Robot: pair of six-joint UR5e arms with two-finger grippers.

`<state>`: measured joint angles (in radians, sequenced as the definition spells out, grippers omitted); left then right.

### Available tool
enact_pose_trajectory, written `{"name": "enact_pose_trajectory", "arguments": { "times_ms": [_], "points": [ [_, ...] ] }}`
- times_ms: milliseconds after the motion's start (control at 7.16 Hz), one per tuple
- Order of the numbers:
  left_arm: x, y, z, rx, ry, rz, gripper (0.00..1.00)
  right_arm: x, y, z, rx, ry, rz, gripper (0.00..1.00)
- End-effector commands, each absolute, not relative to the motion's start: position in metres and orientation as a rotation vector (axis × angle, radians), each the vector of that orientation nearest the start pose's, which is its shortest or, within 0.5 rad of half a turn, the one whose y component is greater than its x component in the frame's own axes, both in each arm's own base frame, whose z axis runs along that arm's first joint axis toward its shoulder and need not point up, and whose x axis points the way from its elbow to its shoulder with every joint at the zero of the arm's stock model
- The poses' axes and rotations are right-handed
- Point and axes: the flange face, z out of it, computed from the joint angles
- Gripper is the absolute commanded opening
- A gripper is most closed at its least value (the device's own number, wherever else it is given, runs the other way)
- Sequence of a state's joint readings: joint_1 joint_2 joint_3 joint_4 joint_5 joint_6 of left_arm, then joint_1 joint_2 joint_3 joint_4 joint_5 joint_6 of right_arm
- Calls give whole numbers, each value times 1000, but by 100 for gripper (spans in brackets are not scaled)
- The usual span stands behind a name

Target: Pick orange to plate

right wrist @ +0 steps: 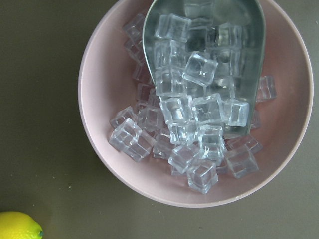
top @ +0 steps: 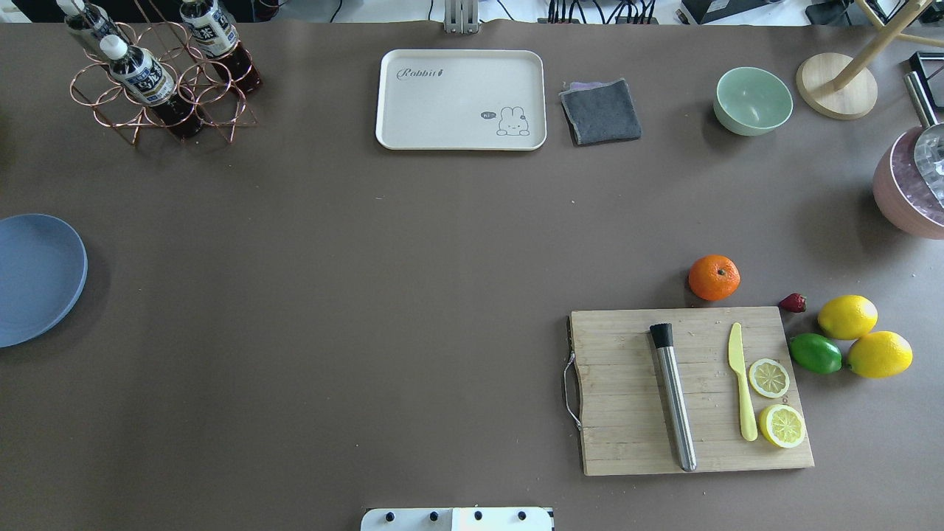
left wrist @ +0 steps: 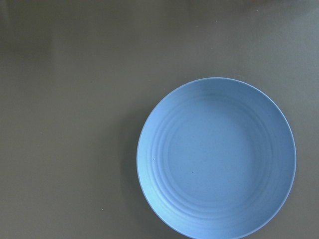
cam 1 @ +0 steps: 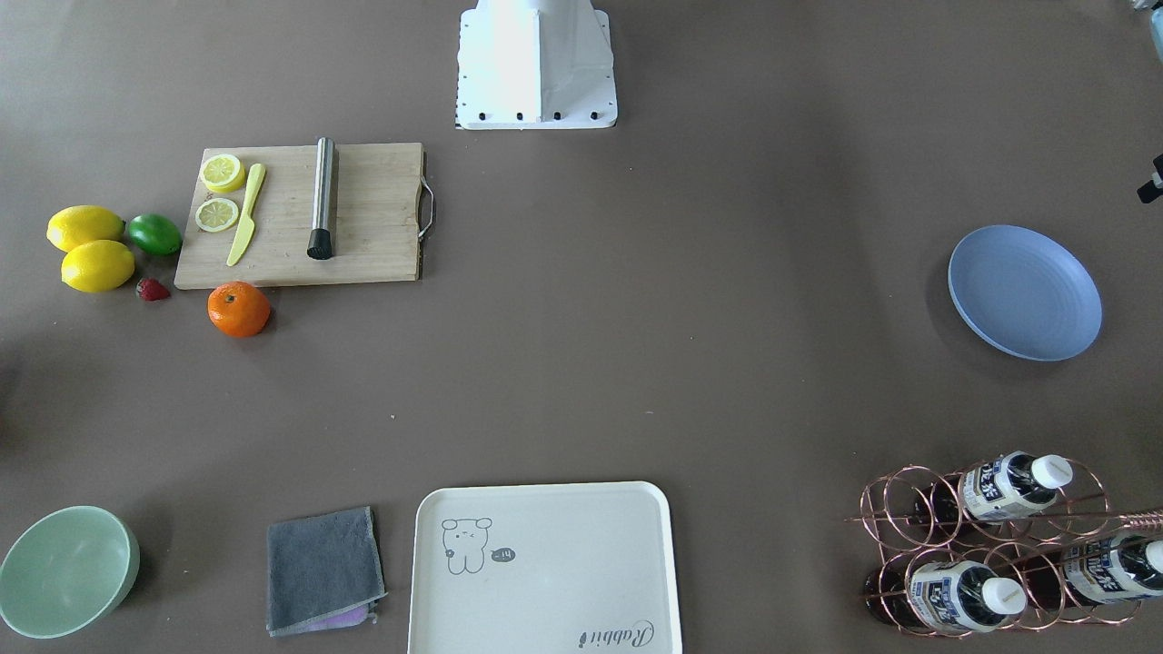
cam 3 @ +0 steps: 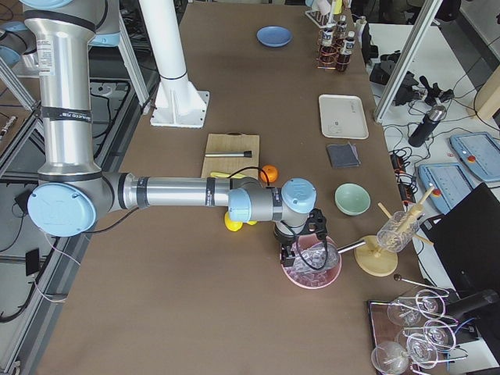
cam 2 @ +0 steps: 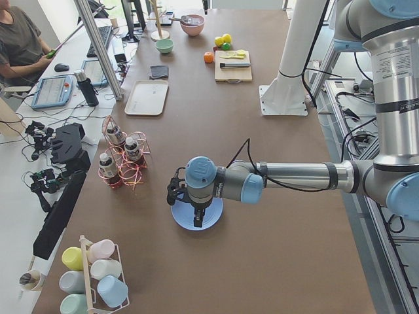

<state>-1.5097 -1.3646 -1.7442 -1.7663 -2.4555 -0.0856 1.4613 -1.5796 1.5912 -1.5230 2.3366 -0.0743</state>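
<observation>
The orange [top: 714, 277] sits on the brown table just beyond the far edge of the cutting board [top: 619, 391]; it also shows in the front view [cam 1: 239, 310]. Far across the table lies the blue plate [top: 37, 280], with nothing on it in the left wrist view [left wrist: 217, 159]. My left gripper [cam 2: 198, 221] hangs directly over that plate [cam 2: 215, 210]; it is open. My right gripper [cam 3: 301, 254] hovers over a pink bowl of ice, a short way from the orange [cam 3: 269, 173]; it is open too.
The board carries a steel muddler [top: 672, 398], a yellow knife [top: 741, 391] and two lemon slices. Two lemons [top: 848, 317], a lime [top: 815, 353] and a strawberry [top: 793, 302] lie beside it. Cream tray [top: 461, 81], grey cloth [top: 601, 110], mint bowl [top: 752, 99], bottle rack [top: 158, 81], pink ice bowl [right wrist: 94, 99].
</observation>
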Motion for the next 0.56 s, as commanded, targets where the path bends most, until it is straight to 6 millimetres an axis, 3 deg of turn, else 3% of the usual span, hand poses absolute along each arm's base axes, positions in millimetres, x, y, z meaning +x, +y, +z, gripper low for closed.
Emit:
{"name": "enact_pose_trajectory", "arguments": {
  "times_ms": [0,419],
  "points": [
    [-32,-414,636,91,892,48,98,10,-489,659,71,-773,-247,100],
    [-31,-415,641,89,886,53,98,8,-478,667,50,-825,-236,100]
  ]
}}
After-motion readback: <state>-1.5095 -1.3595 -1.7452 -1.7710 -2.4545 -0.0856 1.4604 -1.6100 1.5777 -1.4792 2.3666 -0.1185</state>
